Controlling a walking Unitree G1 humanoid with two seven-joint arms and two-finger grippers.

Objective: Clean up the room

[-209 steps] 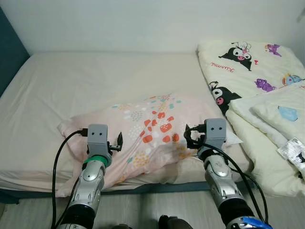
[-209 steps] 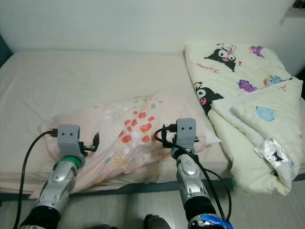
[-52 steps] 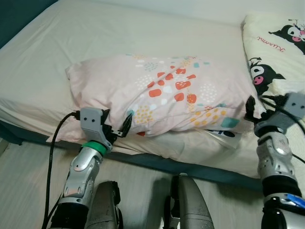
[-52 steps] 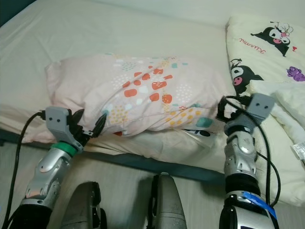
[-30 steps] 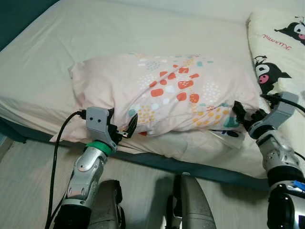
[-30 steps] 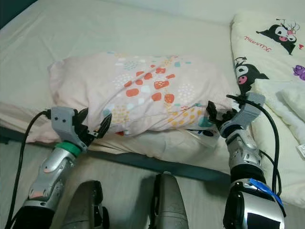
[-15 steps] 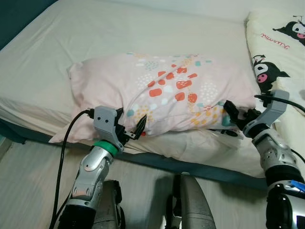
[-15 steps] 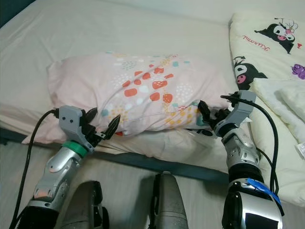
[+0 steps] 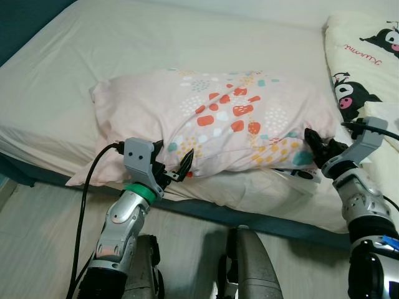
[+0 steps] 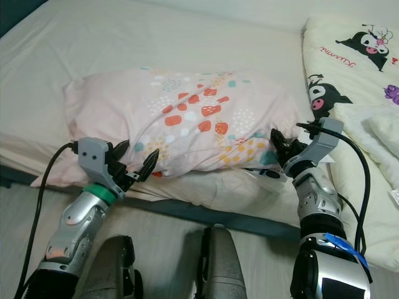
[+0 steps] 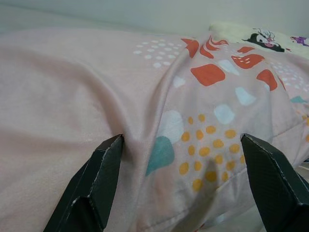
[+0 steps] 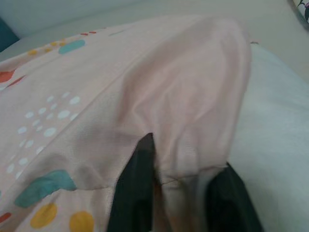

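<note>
Pillow: a pink pillow [image 9: 212, 121] printed with red, teal and yellow shapes lies across the near edge of the bed [image 9: 93, 68], long side running left to right.
Left hand: the left hand [image 9: 176, 171] sits at the pillow's near left underside, fingers [image 11: 99, 186] spread wide, both tips just in front of the cloth; nothing is pinched.
Right hand: the right hand [image 9: 317, 147] is at the pillow's right end, its fingers [image 12: 135, 193] drawn close with a fold of the pink corner caught between them.
Bed: covered in a cream sheet, dark frame edge showing below the mattress.
Quilt: a cream quilt [image 10: 349, 50] with black cartoon figures lies on the bed's right side, beside the pillow.
Floor: pale wood floor [image 9: 37, 237] in front of the bed.
</note>
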